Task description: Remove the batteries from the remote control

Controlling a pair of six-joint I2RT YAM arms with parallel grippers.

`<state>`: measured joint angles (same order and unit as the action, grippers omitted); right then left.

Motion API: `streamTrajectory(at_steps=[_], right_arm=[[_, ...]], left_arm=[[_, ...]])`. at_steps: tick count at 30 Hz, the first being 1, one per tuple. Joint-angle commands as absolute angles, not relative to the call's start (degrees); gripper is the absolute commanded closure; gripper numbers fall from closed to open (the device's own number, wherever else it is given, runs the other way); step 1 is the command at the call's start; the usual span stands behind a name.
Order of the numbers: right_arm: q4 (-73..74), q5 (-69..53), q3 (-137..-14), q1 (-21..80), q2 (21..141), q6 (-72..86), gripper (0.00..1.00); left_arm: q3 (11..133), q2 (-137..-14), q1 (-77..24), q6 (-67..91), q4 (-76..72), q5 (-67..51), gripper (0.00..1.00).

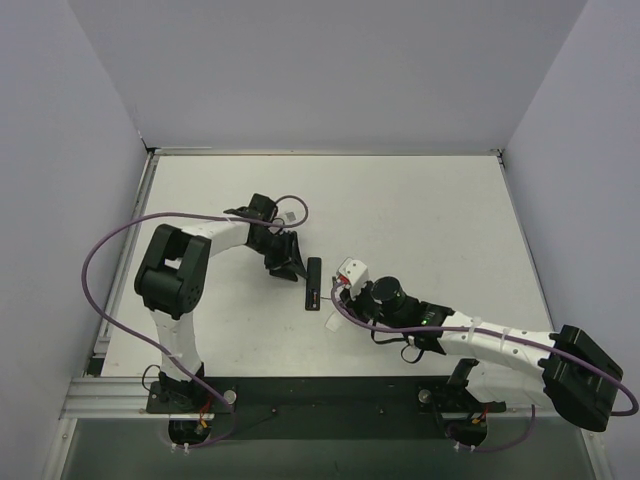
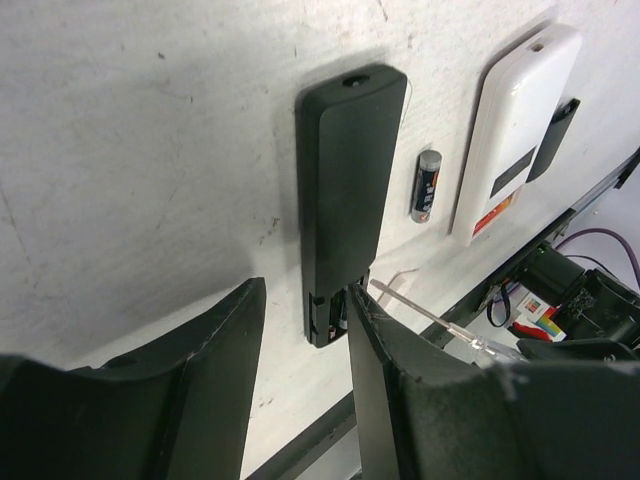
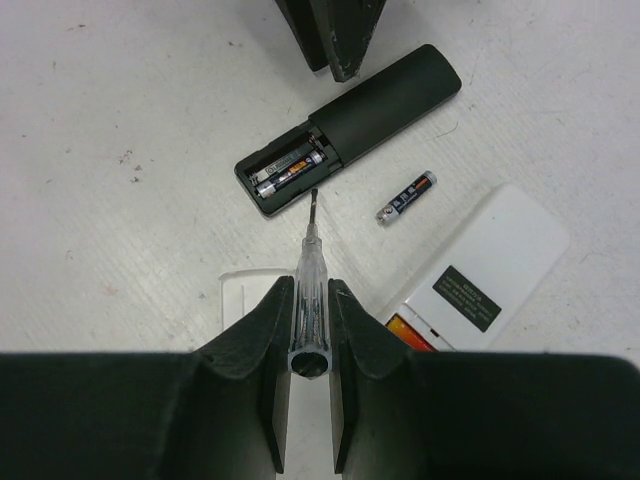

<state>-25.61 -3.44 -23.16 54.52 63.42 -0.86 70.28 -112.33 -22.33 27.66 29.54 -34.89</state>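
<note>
The black remote control [image 3: 385,100] lies on the white table with its battery compartment [image 3: 268,178] uncovered. One battery [image 3: 291,168] sits inside it. Another battery [image 3: 405,197] lies loose on the table beside the remote [image 2: 345,170], also seen as a small cylinder [image 2: 427,185] in the left wrist view. My right gripper [image 3: 310,287] is shut on a clear-handled screwdriver [image 3: 308,270]; its tip is at the compartment's edge. My left gripper [image 2: 305,290] stands open beside the remote's middle, gripping nothing. From above, the left gripper [image 1: 290,262] and right gripper [image 1: 345,293] flank the remote [image 1: 314,283].
A white device [image 3: 485,265] with a dark label lies right of the loose battery, a flat black piece [image 2: 558,135] beside it. A flat white piece [image 3: 232,292] lies under my right fingers. White walls enclose the table [image 1: 420,210].
</note>
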Motion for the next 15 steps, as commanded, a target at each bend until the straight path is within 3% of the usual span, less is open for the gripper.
streamTrajectory(at_steps=[1,15], right_arm=[[-23.21,-4.48,-26.98,54.93,62.40,-6.93,1.00],[-13.98,-16.61,-33.92,53.61,65.03,-20.83,1.00]], left_arm=[[68.47,-108.02,-22.15,25.49,30.85,-34.80,0.52],[64.34,-109.60,-22.67,28.91,23.12,-44.29,0.55]])
